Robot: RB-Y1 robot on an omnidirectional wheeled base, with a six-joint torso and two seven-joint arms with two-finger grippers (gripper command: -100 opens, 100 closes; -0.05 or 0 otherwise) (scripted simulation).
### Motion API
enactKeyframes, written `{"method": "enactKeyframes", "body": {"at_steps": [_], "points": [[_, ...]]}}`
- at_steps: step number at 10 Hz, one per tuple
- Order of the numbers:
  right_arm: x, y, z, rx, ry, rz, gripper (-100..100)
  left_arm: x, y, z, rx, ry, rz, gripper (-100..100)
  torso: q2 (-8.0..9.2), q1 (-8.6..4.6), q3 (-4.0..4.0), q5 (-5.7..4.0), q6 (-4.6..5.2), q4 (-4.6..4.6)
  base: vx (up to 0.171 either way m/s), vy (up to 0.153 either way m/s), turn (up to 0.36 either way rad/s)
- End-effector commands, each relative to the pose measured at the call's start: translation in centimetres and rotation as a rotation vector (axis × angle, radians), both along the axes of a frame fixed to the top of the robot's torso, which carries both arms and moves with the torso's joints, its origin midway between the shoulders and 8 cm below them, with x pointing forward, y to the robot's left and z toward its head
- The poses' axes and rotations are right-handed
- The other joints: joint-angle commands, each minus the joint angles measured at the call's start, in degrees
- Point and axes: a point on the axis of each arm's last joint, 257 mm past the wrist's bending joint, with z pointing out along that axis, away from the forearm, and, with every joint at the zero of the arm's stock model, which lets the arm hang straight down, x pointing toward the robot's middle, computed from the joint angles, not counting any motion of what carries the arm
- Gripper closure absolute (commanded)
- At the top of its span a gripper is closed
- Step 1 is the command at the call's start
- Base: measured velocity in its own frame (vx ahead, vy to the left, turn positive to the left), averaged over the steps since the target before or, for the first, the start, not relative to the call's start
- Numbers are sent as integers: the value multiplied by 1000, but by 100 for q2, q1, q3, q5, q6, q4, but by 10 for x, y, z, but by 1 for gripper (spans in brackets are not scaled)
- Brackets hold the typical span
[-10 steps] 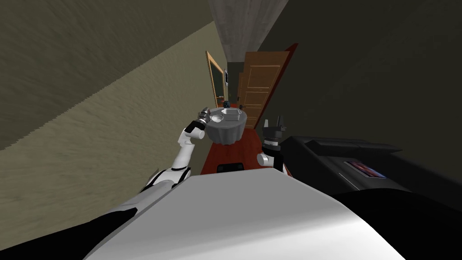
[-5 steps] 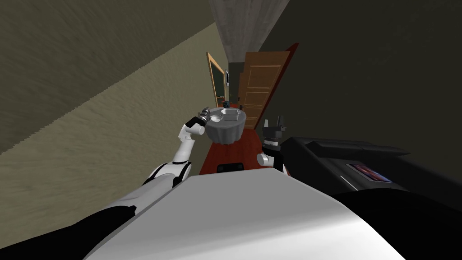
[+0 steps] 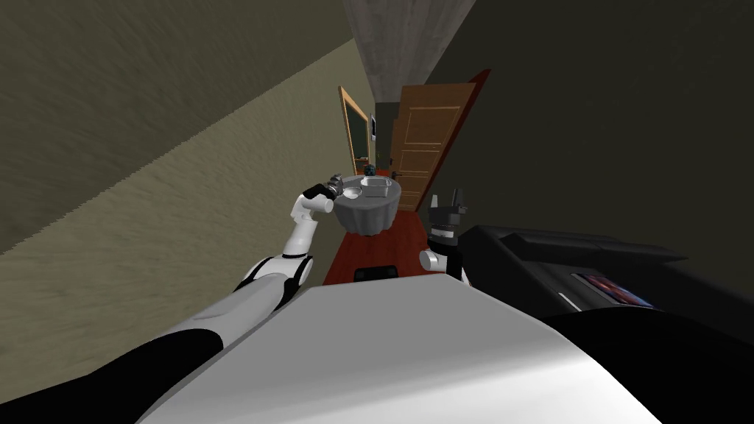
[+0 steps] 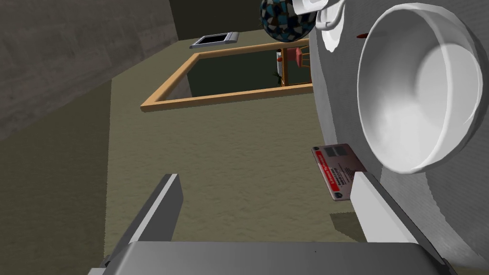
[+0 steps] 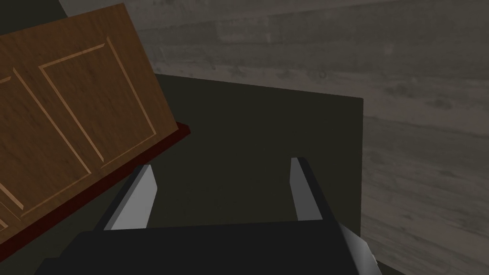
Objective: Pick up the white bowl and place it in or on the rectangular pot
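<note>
Sitting just beside left gripper [image 4: 265,178], fingers spread, white bowl [image 4: 420,95]

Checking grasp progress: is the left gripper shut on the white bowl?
No: the left gripper stands open, and the white bowl lies beyond one finger, not between them.

The head view is dimly lit: the right wall [image 3: 604,110] is rendered almost black, while the tan wall [image 3: 184,243] is lit somewhat more. Straight lines are splayed toward the corners by the wide lens, and a jagged stair-step is seen along the tan wall's dark border. In the left wrist view the bowl [image 4: 420,95] is brightest, softly shaded inside, and a small shadow is cast near the card [image 4: 340,172]. The right wrist view is dim, the door [image 5: 71,133] warmly lit.
</note>
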Motion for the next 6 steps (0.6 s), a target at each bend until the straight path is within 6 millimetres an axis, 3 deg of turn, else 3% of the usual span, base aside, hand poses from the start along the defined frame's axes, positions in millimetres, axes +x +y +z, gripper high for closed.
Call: {"method": "enactKeyframes", "body": {"at_steps": [1, 6], "points": [[0, 0, 0, 0, 0, 0, 0, 4, 5, -6, 11, 43, 12, -100, 0, 0, 0, 0, 0, 0, 1, -93, 42], [0, 0, 0, 0, 0, 0, 0, 19, 21, -14, 35, 147, 54, -100, -7, 15, -4, 3, -1, -1, 11, -68, 51]]}}
